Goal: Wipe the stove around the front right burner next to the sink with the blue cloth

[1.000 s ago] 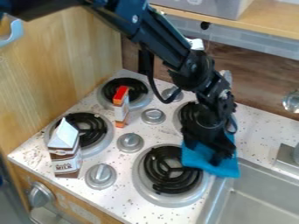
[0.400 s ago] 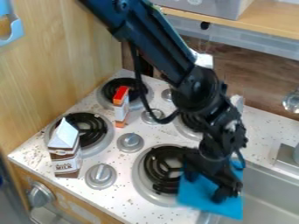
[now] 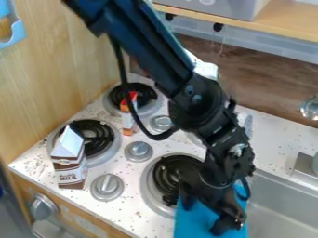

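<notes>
my arm comes from the top edge, and i take the near burner (image 3: pixel 162 179) as my landmark. the largest thing is the white speckled counter (image 3: pixel 140 216), which goes all around this burner. the wooden wall (image 3: pixel 49 74) stands to the left of the burner, and the metal sink (image 3: pixel 279 200) is to its right. my pincer (image 3: pixel 205 213) is at the lower right of the burner, holding a blue cloth (image 3: pixel 202 228), and its two tips are closed, with cloth gripped between them. this cloth hangs at the lower right of the burner, close beside the sink.

the left burner (image 3: pixel 93 139) is up and left from the near burner, and the back burner (image 3: pixel 136 96) is farther behind it. the brown and white milk carton (image 3: pixel 69 172) stands upright, well to the left of the near burner. the smaller orange and white box (image 3: pixel 127 122) is behind the near burner, a little left, partly covered by my cable (image 3: pixel 162 136). the smallest are round grey knobs (image 3: pixel 138 151), left of the near burner and behind it.
</notes>
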{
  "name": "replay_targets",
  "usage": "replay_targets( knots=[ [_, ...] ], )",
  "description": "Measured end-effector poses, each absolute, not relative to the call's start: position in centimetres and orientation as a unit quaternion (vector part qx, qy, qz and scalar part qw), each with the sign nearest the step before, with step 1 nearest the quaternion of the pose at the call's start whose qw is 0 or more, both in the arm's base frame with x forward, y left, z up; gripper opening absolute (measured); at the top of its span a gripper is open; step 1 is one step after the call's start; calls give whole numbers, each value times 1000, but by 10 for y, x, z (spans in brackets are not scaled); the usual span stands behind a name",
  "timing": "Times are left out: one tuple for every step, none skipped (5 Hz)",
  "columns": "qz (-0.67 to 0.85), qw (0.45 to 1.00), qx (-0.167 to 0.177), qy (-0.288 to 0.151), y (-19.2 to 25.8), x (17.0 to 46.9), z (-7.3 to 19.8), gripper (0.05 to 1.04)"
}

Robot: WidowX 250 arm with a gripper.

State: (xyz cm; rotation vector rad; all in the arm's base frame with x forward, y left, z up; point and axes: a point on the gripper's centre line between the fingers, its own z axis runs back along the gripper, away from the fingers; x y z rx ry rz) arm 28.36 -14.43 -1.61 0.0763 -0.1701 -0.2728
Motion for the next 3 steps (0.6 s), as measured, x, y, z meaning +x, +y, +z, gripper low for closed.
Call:
replay_targets(
  knots=[
    [-130,988,40,-72,-139,274,-17,1004],
    [-145,986,36,-80,-146,285,-13,1004],
    [-147,985,48,-72,-146,308,-24,1001]
  ],
)
